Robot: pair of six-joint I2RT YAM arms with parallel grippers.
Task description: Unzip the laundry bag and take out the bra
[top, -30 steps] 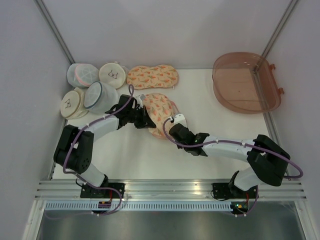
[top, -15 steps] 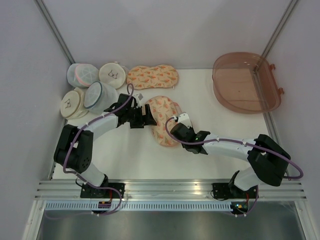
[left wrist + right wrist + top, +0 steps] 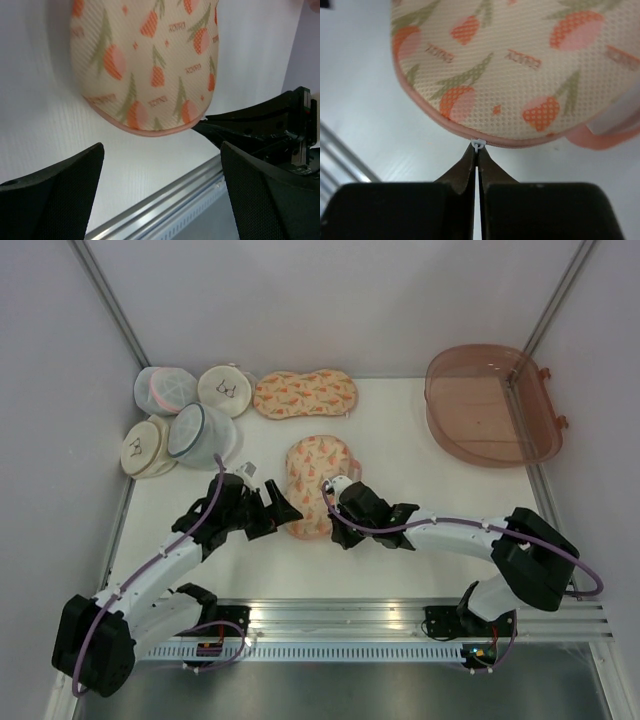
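The laundry bag (image 3: 312, 472) lies mid-table: peach, flower print, pink zipper edging. In the left wrist view its near lobe (image 3: 145, 60) fills the top. My left gripper (image 3: 283, 508) is open just off the bag's near-left edge, touching nothing, and its fingers (image 3: 55, 192) stand wide apart over bare table. My right gripper (image 3: 477, 150) is shut on the small white zipper pull (image 3: 477, 144) at the bag's pink rim, and from above it (image 3: 332, 487) sits at the bag's right edge. The bag's seam looks closed where I see it. The bra is hidden.
A second peach printed case (image 3: 305, 394) lies at the back. Several round mesh pouches (image 3: 200, 435) crowd the back-left corner. A clear brown tub (image 3: 490, 405) sits back right. The metal rail of the table's near edge (image 3: 165, 205) runs on the near side of my left gripper.
My left gripper has opened, let go of the bag and pulled back toward the near left. My right gripper stayed shut and moved left along the bag's edge; the bag turned slightly.
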